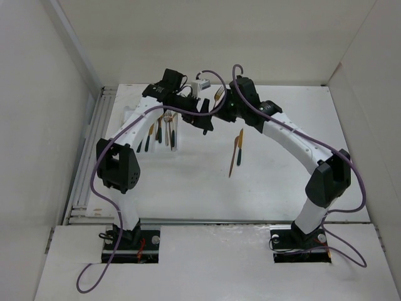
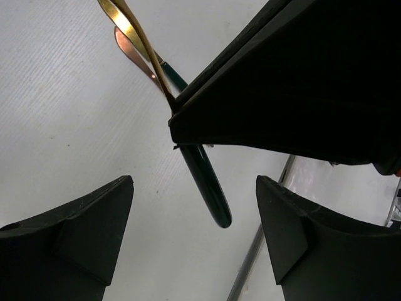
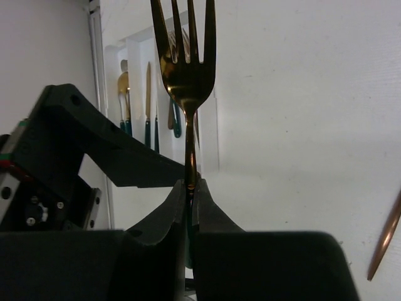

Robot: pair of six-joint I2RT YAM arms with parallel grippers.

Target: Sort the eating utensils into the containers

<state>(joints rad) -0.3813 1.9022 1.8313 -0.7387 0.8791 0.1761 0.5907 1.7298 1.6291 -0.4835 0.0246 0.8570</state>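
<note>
My right gripper [image 3: 191, 185] is shut on the neck of a gold fork [image 3: 185, 50], tines pointing up, and holds it above the table [image 1: 218, 94]. In the left wrist view the fork's dark green handle [image 2: 207, 182] sticks out below the right gripper's black body [image 2: 301, 75]. My left gripper [image 2: 195, 188] is open and empty, its fingers [image 2: 94, 226] either side of the handle end without touching it. The two grippers meet in the top view, left [image 1: 199, 114] and right [image 1: 225, 108]. The white tray [image 1: 130, 116] lies to their left and holds several utensils [image 1: 160, 132], also seen in the right wrist view [image 3: 148, 94].
Two gold-headed utensils [image 1: 239, 143] lie loose on the table right of the tray, side by side; one shows at the edge of the right wrist view [image 3: 388, 232]. White walls close in the table left, back and right. A metal rail [image 1: 88, 157] runs along the left edge.
</note>
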